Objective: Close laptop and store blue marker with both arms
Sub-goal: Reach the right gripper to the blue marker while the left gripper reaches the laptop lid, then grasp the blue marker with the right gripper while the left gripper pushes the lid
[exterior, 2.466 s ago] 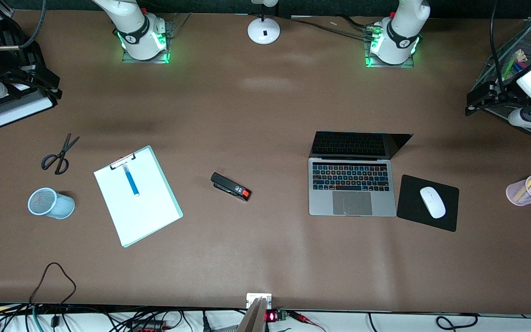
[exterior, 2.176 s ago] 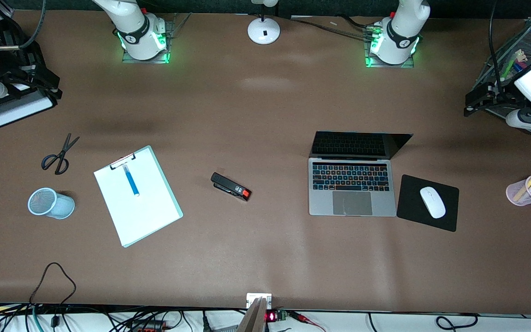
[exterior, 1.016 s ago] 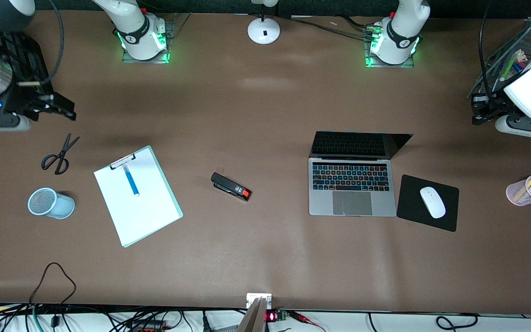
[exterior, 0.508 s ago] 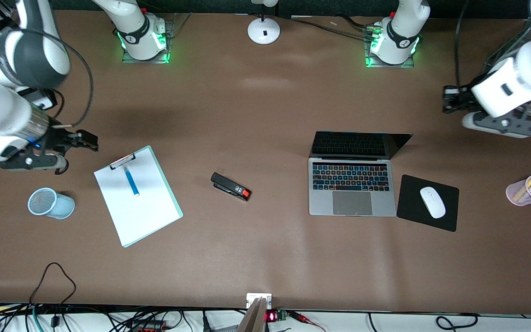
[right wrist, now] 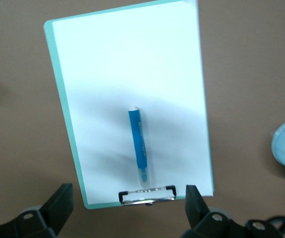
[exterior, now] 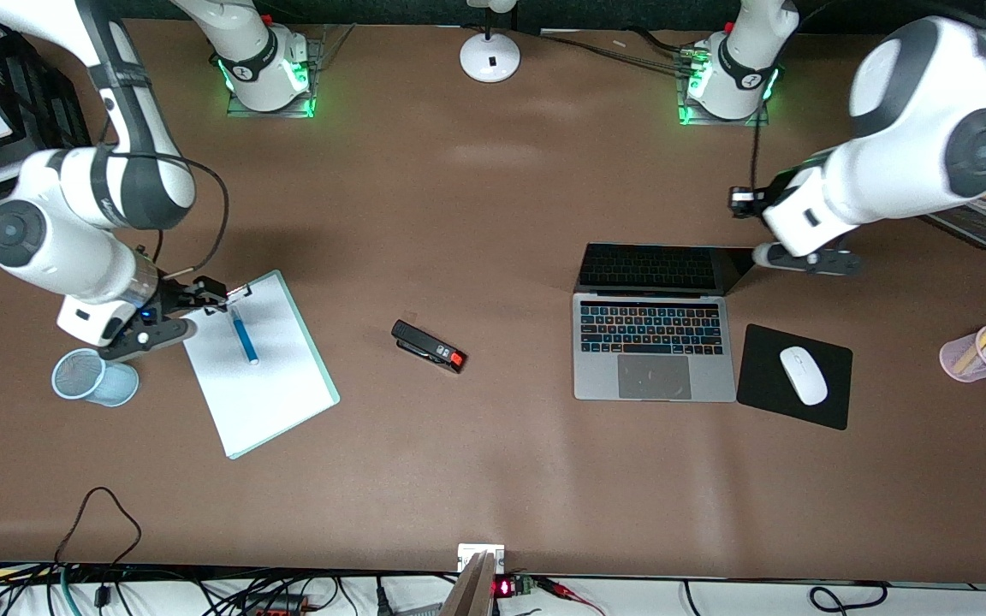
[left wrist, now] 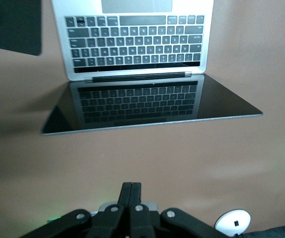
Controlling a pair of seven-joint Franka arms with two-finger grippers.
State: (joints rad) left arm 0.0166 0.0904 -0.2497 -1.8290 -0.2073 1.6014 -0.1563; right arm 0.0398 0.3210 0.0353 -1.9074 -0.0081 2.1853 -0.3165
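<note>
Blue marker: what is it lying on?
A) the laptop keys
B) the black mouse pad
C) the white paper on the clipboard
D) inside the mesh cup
C: the blue marker lies flat on the white paper of the clipboard, just below its metal clip, as the right wrist view shows too.

White jointed arms [exterior: 74,231], dark grey bands, black cables, green-lit bases [exterior: 269,81]
</note>
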